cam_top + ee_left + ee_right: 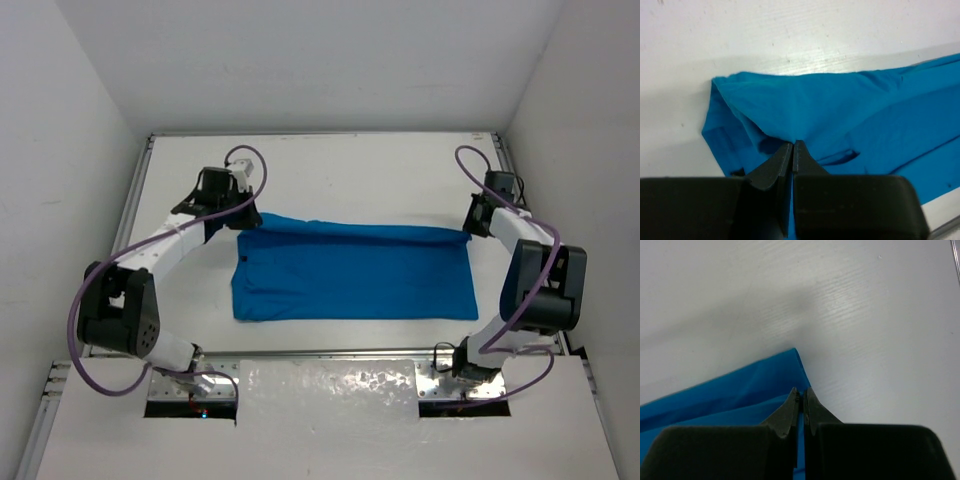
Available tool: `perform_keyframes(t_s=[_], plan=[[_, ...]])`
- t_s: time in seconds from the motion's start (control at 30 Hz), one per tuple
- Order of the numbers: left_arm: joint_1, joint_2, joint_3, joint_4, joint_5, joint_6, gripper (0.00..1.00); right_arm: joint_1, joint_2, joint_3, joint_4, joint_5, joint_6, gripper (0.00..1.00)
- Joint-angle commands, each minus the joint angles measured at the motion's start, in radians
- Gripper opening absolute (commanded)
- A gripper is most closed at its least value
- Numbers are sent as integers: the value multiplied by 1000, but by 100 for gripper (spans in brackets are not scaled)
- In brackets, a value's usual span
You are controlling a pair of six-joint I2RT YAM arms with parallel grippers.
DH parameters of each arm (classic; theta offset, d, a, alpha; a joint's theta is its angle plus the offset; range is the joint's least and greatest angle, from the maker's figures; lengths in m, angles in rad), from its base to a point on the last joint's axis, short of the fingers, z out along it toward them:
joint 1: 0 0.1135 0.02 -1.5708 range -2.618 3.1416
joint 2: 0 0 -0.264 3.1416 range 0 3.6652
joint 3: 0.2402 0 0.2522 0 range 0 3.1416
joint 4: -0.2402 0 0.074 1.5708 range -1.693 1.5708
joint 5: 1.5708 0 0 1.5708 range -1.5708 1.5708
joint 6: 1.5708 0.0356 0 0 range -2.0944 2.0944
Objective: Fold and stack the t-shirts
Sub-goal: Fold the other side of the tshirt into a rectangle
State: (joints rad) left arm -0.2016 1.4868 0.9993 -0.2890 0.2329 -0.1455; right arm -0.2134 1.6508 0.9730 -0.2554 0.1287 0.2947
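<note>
On the table (350, 170), the t-shirt (355, 272) lies spread as a wide band. The left end effector (245, 222) and right end effector (468, 228) each pinch a far corner. This looks like a fold in hand; next, both corners should be let go.

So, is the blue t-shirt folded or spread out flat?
Folded: the t-shirt lies as a long rectangle, no sleeves sticking out, and the left wrist view shows overlapping layers at its end.

From above, both far corners of the t-shirt (355, 275) are hidden under the left gripper (246, 223) and right gripper (468, 231), jaws too small to read. Each wrist view cuts the cloth off at its frame edge.
</note>
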Motion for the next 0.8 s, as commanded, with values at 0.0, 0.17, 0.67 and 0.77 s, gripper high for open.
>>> perform_keyframes(t_s=[0.0,0.17,0.67,0.77], plan=[[2,-74,-48,10,13,-37,0,-3,-77,-37,27,20,-8,0],[2,-135,-97,2,37,-57,0,-1,-134,-112,12,46,-9,0],[-1,-255,-298,-9,152,-83,0,-4,-186,-197,-2,100,-15,1],[-4,-257,-335,-12,158,-92,13,-4,-177,-189,-22,75,-14,12]])
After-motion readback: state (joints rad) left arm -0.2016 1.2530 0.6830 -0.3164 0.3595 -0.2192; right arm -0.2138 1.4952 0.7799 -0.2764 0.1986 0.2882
